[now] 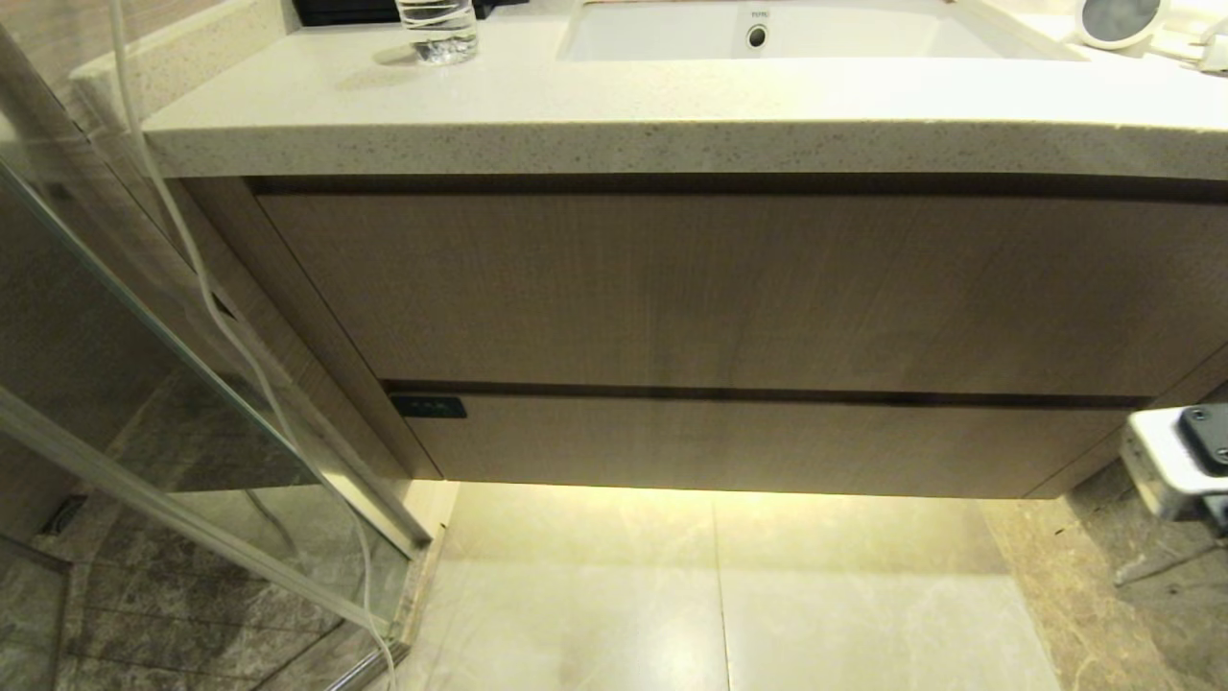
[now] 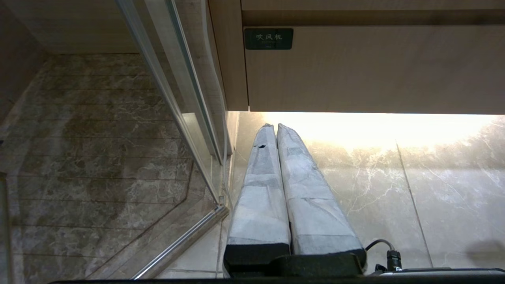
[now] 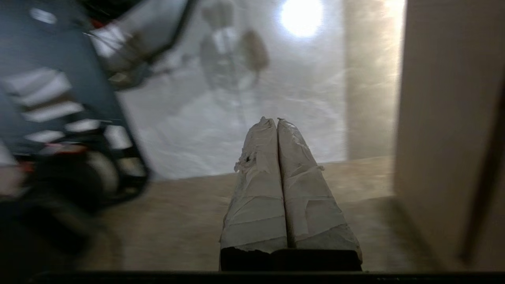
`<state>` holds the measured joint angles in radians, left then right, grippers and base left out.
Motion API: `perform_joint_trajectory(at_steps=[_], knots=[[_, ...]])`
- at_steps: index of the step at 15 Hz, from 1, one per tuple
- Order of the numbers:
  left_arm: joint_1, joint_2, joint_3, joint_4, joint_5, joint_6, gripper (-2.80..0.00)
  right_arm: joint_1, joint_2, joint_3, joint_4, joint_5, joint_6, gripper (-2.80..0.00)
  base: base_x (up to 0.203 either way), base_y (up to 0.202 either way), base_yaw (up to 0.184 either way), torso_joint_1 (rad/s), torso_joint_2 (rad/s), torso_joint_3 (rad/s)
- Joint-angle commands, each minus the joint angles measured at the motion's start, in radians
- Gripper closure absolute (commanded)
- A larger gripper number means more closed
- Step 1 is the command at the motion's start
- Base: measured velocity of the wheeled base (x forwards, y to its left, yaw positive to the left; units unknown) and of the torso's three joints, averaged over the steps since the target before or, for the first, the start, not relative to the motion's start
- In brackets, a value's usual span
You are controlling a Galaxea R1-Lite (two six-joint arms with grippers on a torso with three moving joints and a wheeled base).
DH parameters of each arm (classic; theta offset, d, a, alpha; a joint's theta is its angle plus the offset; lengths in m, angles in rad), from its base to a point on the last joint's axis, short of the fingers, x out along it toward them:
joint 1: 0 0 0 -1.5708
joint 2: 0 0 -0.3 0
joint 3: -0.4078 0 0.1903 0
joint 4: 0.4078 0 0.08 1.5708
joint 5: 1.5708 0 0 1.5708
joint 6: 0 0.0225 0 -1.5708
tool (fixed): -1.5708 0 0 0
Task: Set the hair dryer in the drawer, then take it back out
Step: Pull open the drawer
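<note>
The hair dryer lies on the countertop at the far right, beside the sink, its dark round end facing me and its white plug next to it. The drawer is the shallow lower wood-grain front with a small black label, and it is closed. My left gripper hangs shut and empty over the floor, just below the drawer near its label. My right gripper is shut and empty, low over the floor beside a wood panel. Part of the right arm shows at the right edge.
A taller wood-grain panel sits above the drawer under the speckled countertop. A drinking glass stands left of the sink. A glass shower partition with a white cord stands at the left. My base is near the right gripper.
</note>
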<state>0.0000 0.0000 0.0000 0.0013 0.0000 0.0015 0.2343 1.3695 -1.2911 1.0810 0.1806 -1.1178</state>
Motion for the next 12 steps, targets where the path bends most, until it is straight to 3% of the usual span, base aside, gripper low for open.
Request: perform_joint_trajectory(at_steps=[1,5,12], knots=[[0.000,0.000,0.000,-0.001,0.000,0.000,0.00,0.038,0.133,0.012,-0.189,-0.067,-0.078,0.00,0.000,0.000,0.000,0.000,0.00,0.000],[0.000,0.000,0.000,-0.001,0.000,0.000,0.00,0.102,0.221,0.086,-0.440,-0.077,-0.080,0.00,0.000,0.000,0.000,0.000,0.00,0.000],[0.000,0.000,0.000,0.000,0.000,0.000,0.00,0.119,0.342,0.170,-0.669,-0.080,-0.077,0.00,0.000,0.000,0.000,0.000,0.00,0.000]])
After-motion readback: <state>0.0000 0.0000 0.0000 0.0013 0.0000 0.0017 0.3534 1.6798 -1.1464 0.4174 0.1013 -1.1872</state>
